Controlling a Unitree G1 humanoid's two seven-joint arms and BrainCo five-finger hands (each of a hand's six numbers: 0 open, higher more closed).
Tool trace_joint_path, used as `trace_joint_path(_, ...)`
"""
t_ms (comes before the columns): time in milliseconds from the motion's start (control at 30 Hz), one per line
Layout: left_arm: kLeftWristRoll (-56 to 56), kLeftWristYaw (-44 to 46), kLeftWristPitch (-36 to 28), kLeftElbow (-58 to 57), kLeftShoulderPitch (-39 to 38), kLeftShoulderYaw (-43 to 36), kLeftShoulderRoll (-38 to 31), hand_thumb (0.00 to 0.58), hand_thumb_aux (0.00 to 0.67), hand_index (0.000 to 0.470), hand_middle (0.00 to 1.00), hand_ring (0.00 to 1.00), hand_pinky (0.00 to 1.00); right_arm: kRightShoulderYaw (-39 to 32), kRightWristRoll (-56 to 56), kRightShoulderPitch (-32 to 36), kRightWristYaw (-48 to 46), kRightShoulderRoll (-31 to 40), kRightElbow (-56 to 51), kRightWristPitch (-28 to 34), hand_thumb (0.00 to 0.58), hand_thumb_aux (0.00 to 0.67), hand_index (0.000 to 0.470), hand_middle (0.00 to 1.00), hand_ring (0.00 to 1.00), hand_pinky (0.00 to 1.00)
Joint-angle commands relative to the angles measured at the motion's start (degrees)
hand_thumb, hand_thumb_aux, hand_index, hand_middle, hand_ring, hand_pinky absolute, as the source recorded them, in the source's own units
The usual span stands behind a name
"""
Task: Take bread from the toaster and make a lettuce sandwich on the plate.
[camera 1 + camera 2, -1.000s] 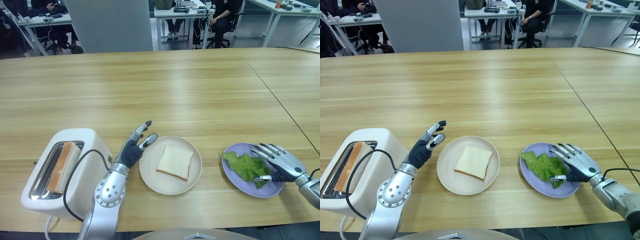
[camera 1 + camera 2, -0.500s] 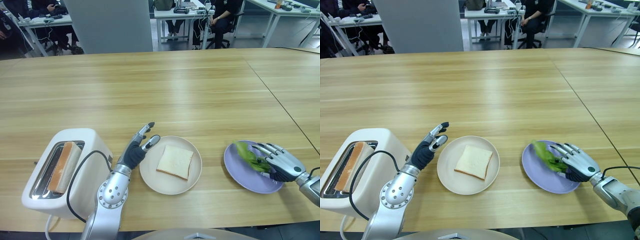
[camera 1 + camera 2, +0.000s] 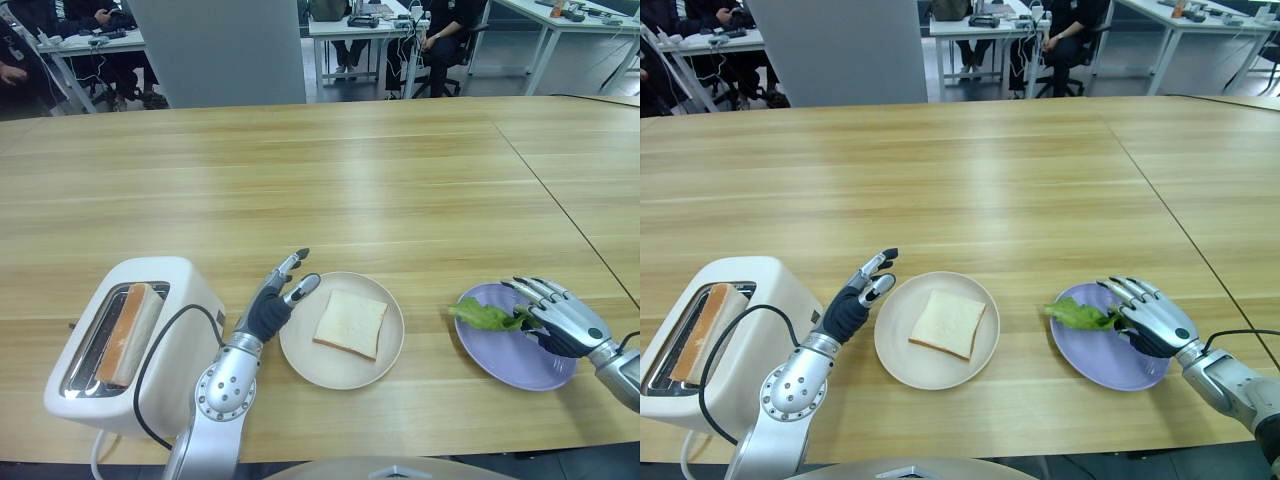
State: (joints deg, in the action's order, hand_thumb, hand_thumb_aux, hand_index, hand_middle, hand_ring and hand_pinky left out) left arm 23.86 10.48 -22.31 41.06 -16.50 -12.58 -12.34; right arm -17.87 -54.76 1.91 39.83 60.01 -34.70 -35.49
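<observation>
A: R hand (image 3: 560,322) pinching lettuce (image 3: 485,316) by 1 end, over left rim of purple plate (image 3: 515,365). L hand (image 3: 275,300) open, idle btwn toaster (image 3: 175,290) and beige plate (image 3: 340,372)
B: risk?
A: thin grip, it dangles, could slip onto table (image 3: 350,180) en route to bread (image 3: 350,323) on beige plate. 2nd slice (image 3: 128,330) in toaster slot, not pulled yet

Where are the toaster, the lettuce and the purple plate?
toaster (image 3: 180,282): left eye view, on its white top beside the slot.
lettuce (image 3: 482,316): left eye view, on the middle of the green leaf.
purple plate (image 3: 515,362): left eye view, on the bare near part of its dish.
</observation>
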Motion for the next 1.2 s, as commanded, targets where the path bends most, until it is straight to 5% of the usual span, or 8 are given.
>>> trace_joint_path(33, 0.62, -0.28, -0.22, 2.62, -0.56, 1.27, -0.11, 0.0, 0.0, 0.0, 0.12, 0.12, 0.12, 4.08, 3.51, -1.57, -2.34, 1.77, 5.95, 1.4, 0.58, 0.67, 0.46, 0.0, 0.0, 0.0)
trace_joint_path(300, 4.17, -2.92, 0.06, 8.53, 0.64, 8.18, -0.66, 0.0, 0.0, 0.0, 0.13, 0.13, 0.13, 12.75, 10.18, -5.63, -11.91, -1.02, 24.72, 7.2, 0.58, 0.67, 0.46, 0.0, 0.0, 0.0)
trace_joint_path(467, 6.83, -3.4, 0.15, 12.68, 0.21, 16.35, -2.25, 0.0, 0.0, 0.0, 0.13, 0.13, 0.13, 10.78, 10.11, -4.18, -18.96, -8.1, 33.69, 9.93, 0.58, 0.67, 0.46, 0.0, 0.0, 0.0)
trace_joint_path(733, 15.21, 0.0, -0.69, 17.28, -3.44, 31.0, -8.9, 0.0, 0.0, 0.0, 0.13, 0.13, 0.13, 4.54, 7.13, -1.57, -25.13, -18.8, 34.64, 10.7, 0.58, 0.67, 0.46, 0.0, 0.0, 0.0)
trace_joint_path(1200, 20.89, 5.17, 3.08, 18.33, -13.17, 40.7, -8.3, 0.0, 0.0, 0.0, 0.16, 0.16, 0.16, -0.27, 5.56, -1.98, -29.52, -28.51, 36.09, 13.24, 0.58, 0.67, 0.46, 0.0, 0.0, 0.0)
